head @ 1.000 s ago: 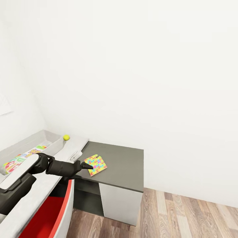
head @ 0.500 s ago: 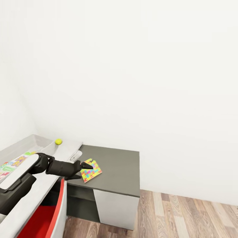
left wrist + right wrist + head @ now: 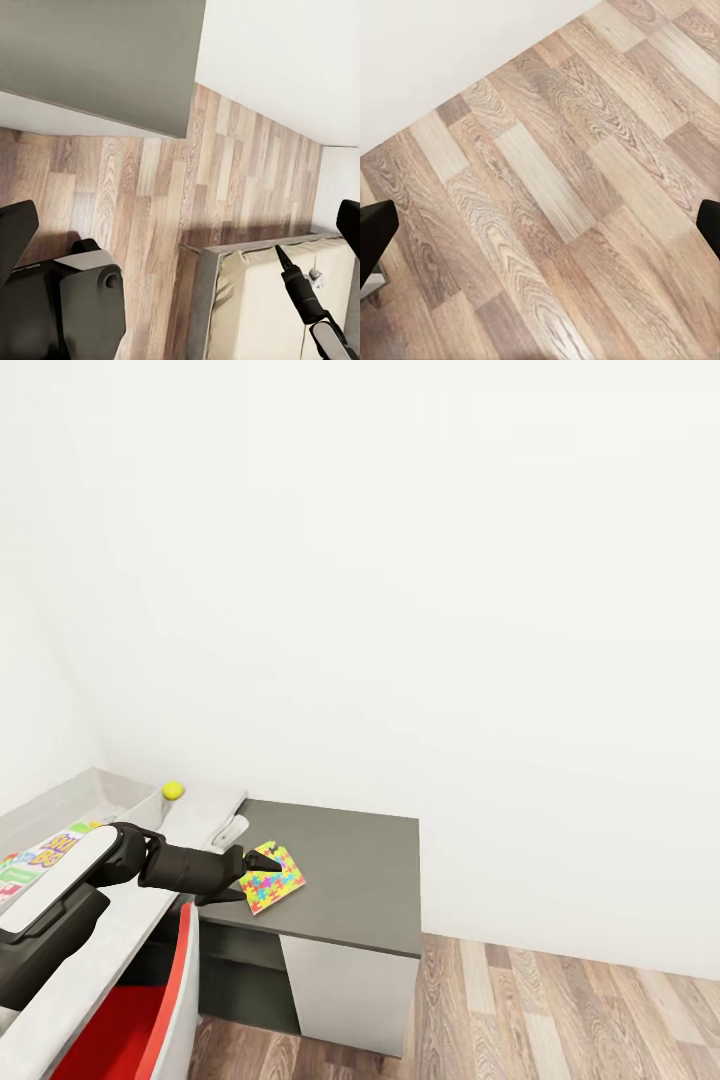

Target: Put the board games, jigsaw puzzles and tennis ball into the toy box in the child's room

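Note:
A jigsaw puzzle (image 3: 274, 878) of bright interlocking pieces lies on the dark-grey lower part of the table (image 3: 350, 860). My left gripper (image 3: 250, 872) hangs open at the puzzle's left edge; whether it touches I cannot tell. Seen from the left wrist, the left gripper (image 3: 180, 225) has its fingers wide apart with nothing between them. The tennis ball (image 3: 173, 790) rests on the light-grey table top beside the toy box (image 3: 135, 810). Printed game boxes (image 3: 45, 852) lie inside the box. My right gripper (image 3: 540, 225) is open over bare wood floor.
A red-and-white swivel chair (image 3: 150, 1010) stands close under my left arm. A small white object (image 3: 232, 828) sits at the step between the two table levels. White walls stand behind the table. The bed (image 3: 262, 300) and wood floor (image 3: 150, 195) show past the table's edge.
The whole picture has slid left, so the camera has moved. My left gripper now overlaps the puzzle's left edge a little more than before.

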Available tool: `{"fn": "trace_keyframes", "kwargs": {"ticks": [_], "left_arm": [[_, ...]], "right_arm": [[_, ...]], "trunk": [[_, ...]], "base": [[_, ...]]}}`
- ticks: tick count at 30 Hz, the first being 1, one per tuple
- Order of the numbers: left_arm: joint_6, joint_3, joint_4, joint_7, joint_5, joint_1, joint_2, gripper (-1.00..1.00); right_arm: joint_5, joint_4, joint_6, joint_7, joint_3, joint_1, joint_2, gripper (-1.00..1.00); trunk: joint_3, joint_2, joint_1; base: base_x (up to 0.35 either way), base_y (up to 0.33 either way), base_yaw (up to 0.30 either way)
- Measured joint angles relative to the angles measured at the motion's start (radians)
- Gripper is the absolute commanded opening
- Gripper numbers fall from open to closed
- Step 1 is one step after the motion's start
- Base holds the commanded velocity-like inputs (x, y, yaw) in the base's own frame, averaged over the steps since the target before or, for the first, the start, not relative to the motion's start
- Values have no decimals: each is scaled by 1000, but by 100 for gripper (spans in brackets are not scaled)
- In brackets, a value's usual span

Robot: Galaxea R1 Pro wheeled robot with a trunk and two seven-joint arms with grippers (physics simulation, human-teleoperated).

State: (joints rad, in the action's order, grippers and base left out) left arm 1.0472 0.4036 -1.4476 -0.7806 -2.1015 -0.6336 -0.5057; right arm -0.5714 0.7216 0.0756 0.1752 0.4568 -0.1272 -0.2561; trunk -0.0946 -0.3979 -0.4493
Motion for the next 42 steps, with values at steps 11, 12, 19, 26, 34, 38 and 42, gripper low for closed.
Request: {"fn": "trace_keyframes", "kwargs": {"ticks": [11, 12, 19, 26, 34, 38, 42], "left_arm": [[0, -1, 0, 0, 1, 0, 0, 100], [0, -1, 0, 0, 1, 0, 0, 100], [0, -13, 1, -3, 23, -3, 0, 100], [-9, -24, 10, -42, 113, -26, 8, 100], [-14, -28, 73, -215, 200, -136, 57, 100], [-11, -25, 186, -269, 227, -202, 89, 100], [-5, -23, 269, -291, 320, -232, 128, 100]], "right_arm": [[1, 0, 0, 0, 0, 0, 0, 100], [1, 0, 0, 0, 0, 0, 0, 100], [0, 0, -1, -1, 0, 0, 0, 100], [0, 8, -19, -37, -1, 3, -2, 100], [-6, 144, -304, -131, -3, 53, 2, 100], [-1, 181, -387, -264, -2, 71, 46, 100], [4, 208, -377, -337, -40, 86, 106, 100]], "trunk": [[0, 0, 0], [0, 0, 0], [0, 0, 0], [0, 0, 0], [0, 0, 0], [0, 0, 0], [0, 0, 0]], "base": [[0, 0, 0], [0, 0, 0], [0, 0, 0], [0, 0, 0], [0, 0, 0], [0, 0, 0], [0, 0, 0]]}}
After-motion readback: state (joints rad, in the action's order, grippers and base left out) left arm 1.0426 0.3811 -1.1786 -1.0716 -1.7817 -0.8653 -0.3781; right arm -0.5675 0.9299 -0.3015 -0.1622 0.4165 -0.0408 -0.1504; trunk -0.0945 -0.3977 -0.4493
